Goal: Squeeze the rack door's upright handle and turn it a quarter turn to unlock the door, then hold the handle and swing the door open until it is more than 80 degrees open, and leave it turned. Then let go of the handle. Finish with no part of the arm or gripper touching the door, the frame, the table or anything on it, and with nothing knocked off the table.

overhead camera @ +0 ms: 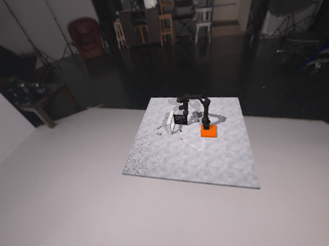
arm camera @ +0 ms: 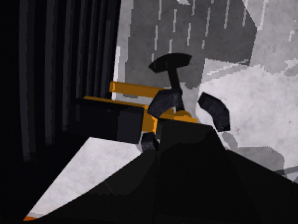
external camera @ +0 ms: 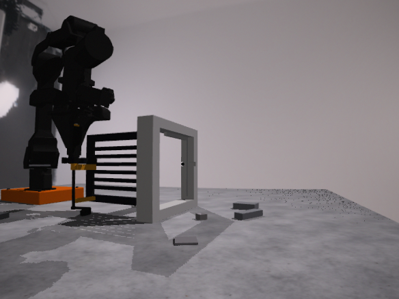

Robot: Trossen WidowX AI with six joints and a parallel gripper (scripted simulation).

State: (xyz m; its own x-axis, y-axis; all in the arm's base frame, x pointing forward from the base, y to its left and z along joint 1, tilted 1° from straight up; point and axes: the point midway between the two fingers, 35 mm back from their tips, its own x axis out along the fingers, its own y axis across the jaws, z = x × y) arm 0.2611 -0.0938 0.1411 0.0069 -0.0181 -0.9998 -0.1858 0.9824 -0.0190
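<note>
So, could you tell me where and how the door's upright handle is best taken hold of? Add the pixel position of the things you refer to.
I'd grip the upright handle [external camera: 73, 186] [arm camera: 175, 82] near its top, coming from above with the fingers astride the rod, as the gripper [external camera: 73, 158] does now. It is a thin upright rod standing off the black slatted door [external camera: 116, 164] [arm camera: 37, 75] on yellow brackets [external camera: 83, 166] [arm camera: 137, 90], leaving its top end reachable.

Slatted door [overhead camera: 181, 120] [external camera: 115, 136] [arm camera: 40, 75] black, frame [overhead camera: 169, 123] [external camera: 145, 171] pale grey, base [overhead camera: 208, 133] [external camera: 39, 197] orange
</note>
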